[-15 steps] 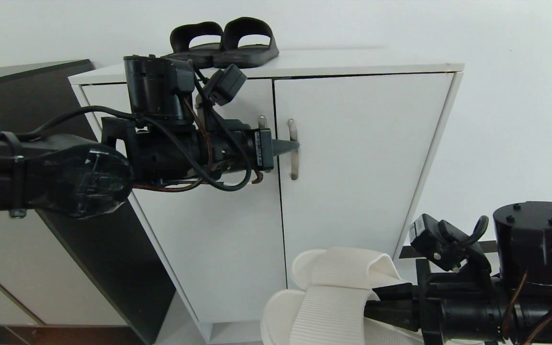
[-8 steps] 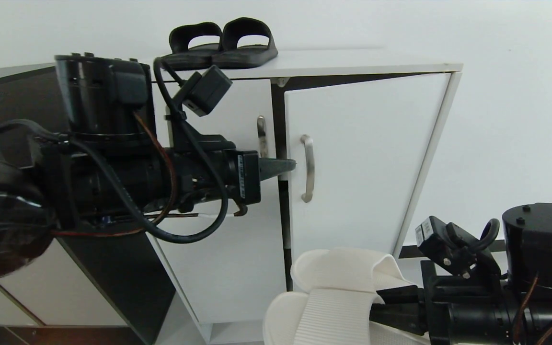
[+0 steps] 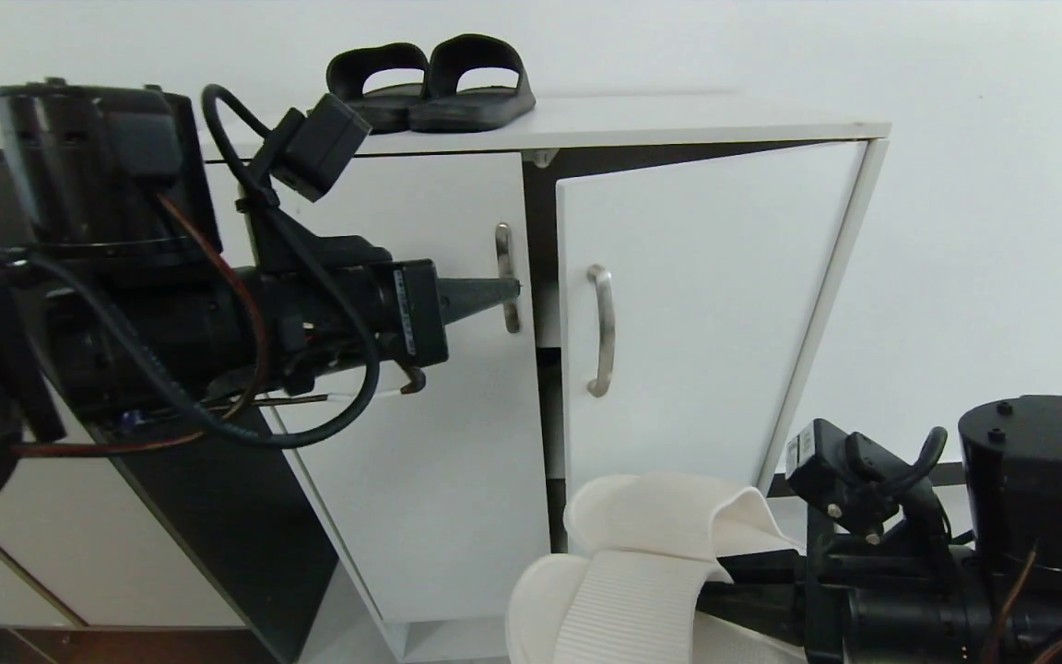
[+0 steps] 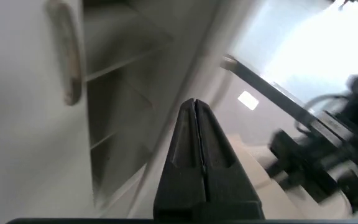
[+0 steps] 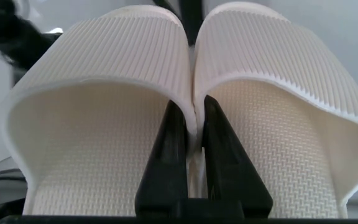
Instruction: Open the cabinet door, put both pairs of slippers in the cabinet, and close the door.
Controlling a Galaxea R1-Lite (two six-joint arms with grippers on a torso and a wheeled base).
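Head view: the cabinet's (image 3: 697,120) right door (image 3: 715,304) stands ajar, with black slippers (image 3: 430,83) on top and white slippers (image 3: 642,590) low in front. The left gripper (image 3: 503,290) is level with the left door's handle (image 3: 508,277).
Left wrist view: its jaws are pressed together, and shelves (image 4: 123,56) show inside.
Right wrist view: the right gripper's (image 5: 194,124) jaws pinch the white slippers' touching straps.

A plain indoor room is shown, furnished like a home entryway; a white shoe cabinet (image 3: 678,115) is set against a bare white wall (image 3: 973,83); black slippers (image 3: 430,85) are placed on top; a dark panel (image 3: 218,516) is seen beside it.
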